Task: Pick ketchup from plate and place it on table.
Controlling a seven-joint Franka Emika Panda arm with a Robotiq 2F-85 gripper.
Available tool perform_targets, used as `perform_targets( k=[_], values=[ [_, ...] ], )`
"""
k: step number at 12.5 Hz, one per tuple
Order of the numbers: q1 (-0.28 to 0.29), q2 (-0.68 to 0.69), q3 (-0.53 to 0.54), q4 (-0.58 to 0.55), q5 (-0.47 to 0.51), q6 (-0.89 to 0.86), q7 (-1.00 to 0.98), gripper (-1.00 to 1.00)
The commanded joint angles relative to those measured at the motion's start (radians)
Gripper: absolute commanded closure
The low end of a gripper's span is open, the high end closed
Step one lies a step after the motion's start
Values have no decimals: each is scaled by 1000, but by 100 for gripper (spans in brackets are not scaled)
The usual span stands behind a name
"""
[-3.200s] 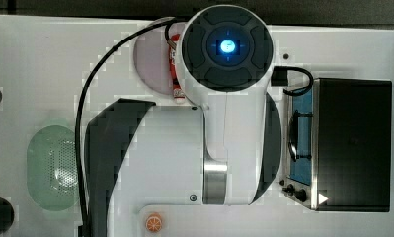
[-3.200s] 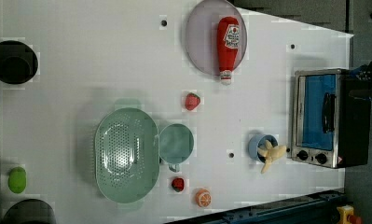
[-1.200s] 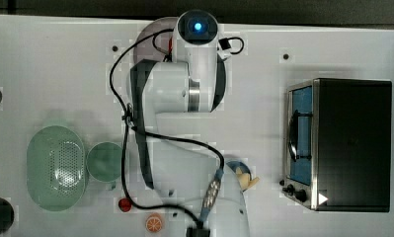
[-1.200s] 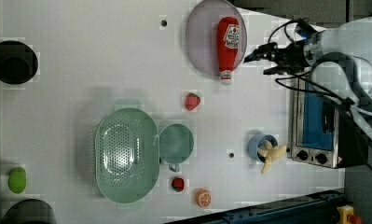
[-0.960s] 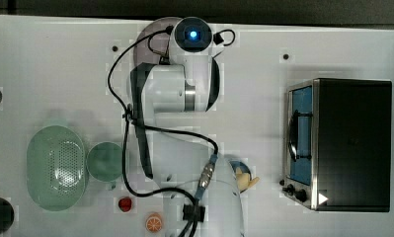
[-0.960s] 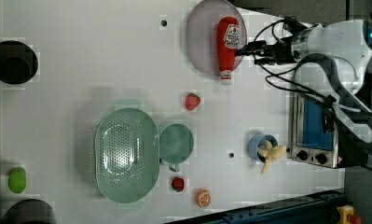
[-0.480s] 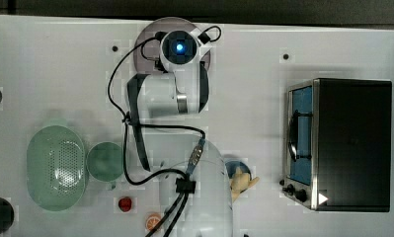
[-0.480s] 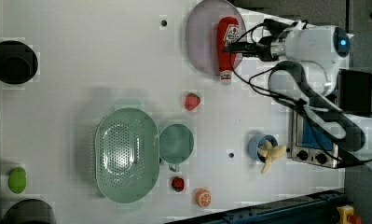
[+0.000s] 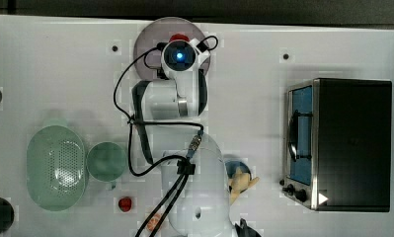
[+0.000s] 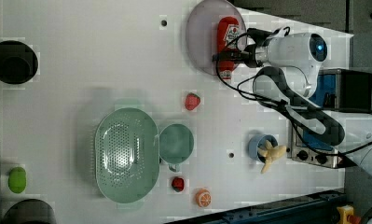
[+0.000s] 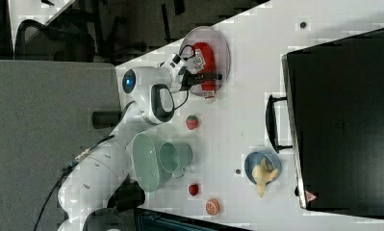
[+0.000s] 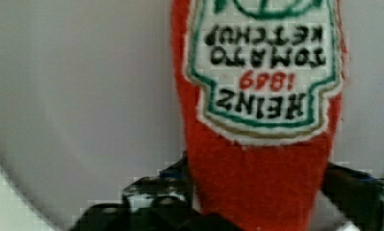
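Note:
The ketchup [image 10: 226,32], a small red bottle with a white label, lies flat on the pale lilac plate [image 10: 200,37] at the top of the left view. My gripper [image 10: 229,58] straddles its lower body just above the neck. In the wrist view the ketchup [image 12: 262,183] fills the gap between the dark fingers [image 12: 153,190], which touch both of its sides, with the plate [image 12: 83,96] behind. In the top view the arm's wrist covers most of the ketchup [image 9: 178,38]. The white table [image 10: 81,70] spreads around the plate.
A red strawberry toy [image 10: 191,101] lies just below the plate in the left view. Farther down stand a green basket [image 10: 126,154], a green cup [image 10: 176,143] and a blue bowl with a banana [image 10: 263,148]. A toaster oven [image 9: 342,143] is at the top view's right.
The arm swung over the plate and came down onto the ketchup. The jaws, wide open half a second ago, have narrowed around the bottle.

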Motion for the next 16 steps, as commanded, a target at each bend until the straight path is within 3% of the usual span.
perform_targets(
  k=[1,7,11,16],
  values=[
    [2,-31,2,37,-2,28,-38,-21],
    [-1,-129,4,53,23,0,-16,-20],
    [-10,-288,4,52,130,-207,-16,-20],
    [-43,-514,-26,32,147,-546,-16,-20]
  ],
)
